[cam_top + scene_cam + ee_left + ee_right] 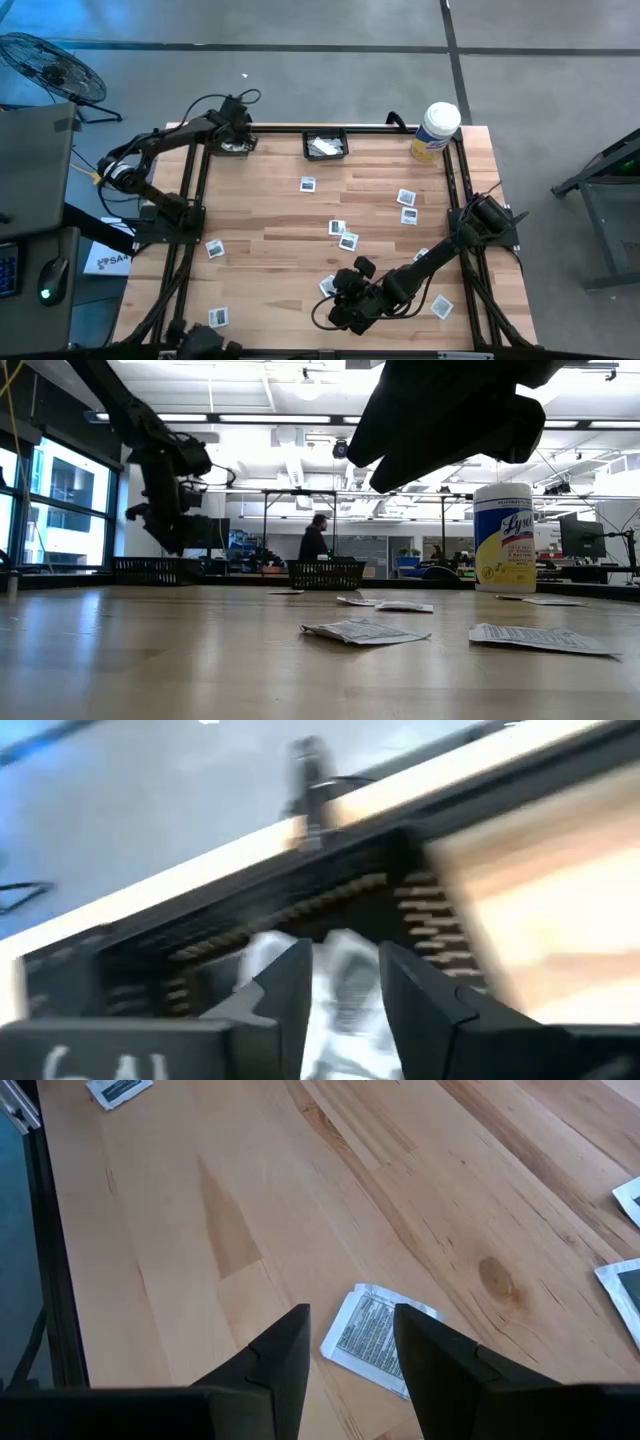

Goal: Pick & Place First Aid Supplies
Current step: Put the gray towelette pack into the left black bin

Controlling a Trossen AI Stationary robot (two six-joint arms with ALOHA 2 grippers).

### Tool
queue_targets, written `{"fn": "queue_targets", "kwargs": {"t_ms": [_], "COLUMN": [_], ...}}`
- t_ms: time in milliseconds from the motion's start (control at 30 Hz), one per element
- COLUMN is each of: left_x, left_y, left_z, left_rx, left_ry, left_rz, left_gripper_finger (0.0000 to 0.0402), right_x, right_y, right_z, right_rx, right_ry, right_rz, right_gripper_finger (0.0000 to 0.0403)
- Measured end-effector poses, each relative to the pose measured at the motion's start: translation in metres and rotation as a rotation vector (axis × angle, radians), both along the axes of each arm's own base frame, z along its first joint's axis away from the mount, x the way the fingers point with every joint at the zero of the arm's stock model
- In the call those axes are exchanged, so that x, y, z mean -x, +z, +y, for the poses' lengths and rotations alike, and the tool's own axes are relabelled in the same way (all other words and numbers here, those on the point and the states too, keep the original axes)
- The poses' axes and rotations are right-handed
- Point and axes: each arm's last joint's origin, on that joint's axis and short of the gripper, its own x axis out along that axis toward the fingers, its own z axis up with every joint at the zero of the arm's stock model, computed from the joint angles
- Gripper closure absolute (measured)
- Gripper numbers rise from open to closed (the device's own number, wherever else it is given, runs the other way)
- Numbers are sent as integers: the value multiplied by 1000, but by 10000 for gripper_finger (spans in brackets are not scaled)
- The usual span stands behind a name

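Presently we find the left gripper [237,138] over the far-left basket [150,975], fingers parted around a white packet [345,982] — whether gripped or freed we cannot tell. Our right gripper [350,1350] hovers open and empty above another packet [375,1338] — evidently aligned for pickup; remaining packets [308,184] lie scattered on the table [270,290].

Light falls evenly on my surface [380,215] from the ceiling strips [300,417] seen in the low view, with only soft shadows. There my right arm [450,415] is a dark silhouette against the bright room, and the near surface is out of focus. My left wrist view is smeared with motion blur. My right wrist view is sharp and warm, and a packet [375,1335] lies crisp between my dark fingers.
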Motion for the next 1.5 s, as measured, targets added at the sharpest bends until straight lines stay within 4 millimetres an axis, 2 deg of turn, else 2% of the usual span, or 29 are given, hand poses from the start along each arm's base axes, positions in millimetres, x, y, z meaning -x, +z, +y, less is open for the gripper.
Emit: {"fn": "queue_targets", "kwargs": {"t_ms": [167,367,433,533,633,833,1000,1333,1433,1500], "left_x": [-26,-75,-91,-110,-122,-148,-154,-147,-149,-151], "left_y": [21,32,28,8,-14,-52,-73,-84,-84,-82], "left_z": [-22,-78,-100,-128,-143,-155,-151,-154,-162,-173], "left_rx": [21,43,17,2,-33,-113,-117,-33,6,31], "left_ry": [-212,-540,-643,-712,-711,-694,-660,-658,-715,-776], "left_rz": [-169,-271,-307,-404,-442,-437,-426,-317,-332,-338], "left_gripper_finger": [278,278,278,278,278,278,278,278,278,278], "right_x": [0,0,0,0,0,3,4,4,4,4], "right_y": [0,0,0,0,0,1,2,3,3,3], "right_z": [0,0,0,0,1,8,12,11,11,11], "right_rx": [1,1,0,-2,-12,-19,-25,-4,-5,-6], "right_ry": [1,-1,-1,-3,-6,2,6,21,20,20], "right_rz": [0,0,-1,-4,-9,-22,-45,-49,-50,-51], "right_gripper_finger": [263,263,263,263,263,263,263,263,263,263]}}
